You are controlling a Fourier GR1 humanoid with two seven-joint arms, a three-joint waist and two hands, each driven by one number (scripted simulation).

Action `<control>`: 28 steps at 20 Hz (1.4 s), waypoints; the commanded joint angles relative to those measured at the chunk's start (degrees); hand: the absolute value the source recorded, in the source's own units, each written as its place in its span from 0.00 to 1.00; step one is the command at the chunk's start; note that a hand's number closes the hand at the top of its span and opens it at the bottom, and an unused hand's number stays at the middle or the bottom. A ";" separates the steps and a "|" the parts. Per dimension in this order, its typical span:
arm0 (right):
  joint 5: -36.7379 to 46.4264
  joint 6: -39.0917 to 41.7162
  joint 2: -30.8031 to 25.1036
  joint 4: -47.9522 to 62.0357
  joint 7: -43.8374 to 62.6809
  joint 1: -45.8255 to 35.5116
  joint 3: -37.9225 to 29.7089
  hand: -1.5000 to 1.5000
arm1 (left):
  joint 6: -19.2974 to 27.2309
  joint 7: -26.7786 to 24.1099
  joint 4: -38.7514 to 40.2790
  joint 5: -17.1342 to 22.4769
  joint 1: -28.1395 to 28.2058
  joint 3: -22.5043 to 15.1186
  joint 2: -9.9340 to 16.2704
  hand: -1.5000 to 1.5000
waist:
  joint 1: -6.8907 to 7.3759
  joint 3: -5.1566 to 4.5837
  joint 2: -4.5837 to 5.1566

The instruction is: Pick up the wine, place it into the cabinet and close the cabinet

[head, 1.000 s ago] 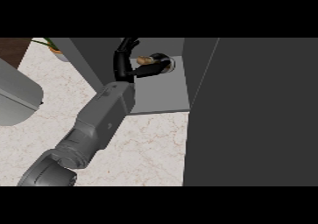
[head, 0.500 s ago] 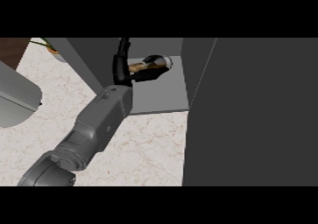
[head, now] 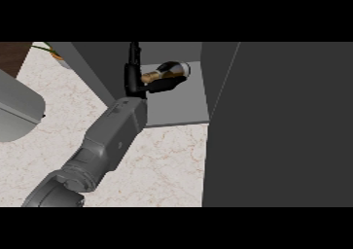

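The wine bottle (head: 170, 69), dark with a golden neck, sits inside the open cabinet on its pale grey shelf (head: 180, 108). My left hand (head: 133, 80) reaches into the cabinet from the lower left and is just left of the bottle's neck. Its fingers (head: 134, 52) stretch straight along the cabinet's left wall, and the thumb (head: 165, 86) lies under the bottle without curling round it. The cabinet door (head: 287, 126), a broad dark panel, stands open at the right. A grey rounded object shows at the left edge; my right arm is out of view.
The marble counter (head: 165, 165) runs below the shelf. A potted plant (head: 51, 50) and a brown surface (head: 7, 54) sit at the top left, beside the cabinet's dark left wall (head: 93, 63).
My left hand has drawn a little to the left, away from the bottle, so more of the golden neck shows. The bottle stays on the shelf.
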 commanded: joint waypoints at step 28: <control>-2.43 -2.12 0.26 -4.22 5.03 -1.09 1.90 0.00 | -12.95 -3.00 -3.22 7.75 6.13 -5.08 -0.06 0.00 | 0.07 -0.19 -0.91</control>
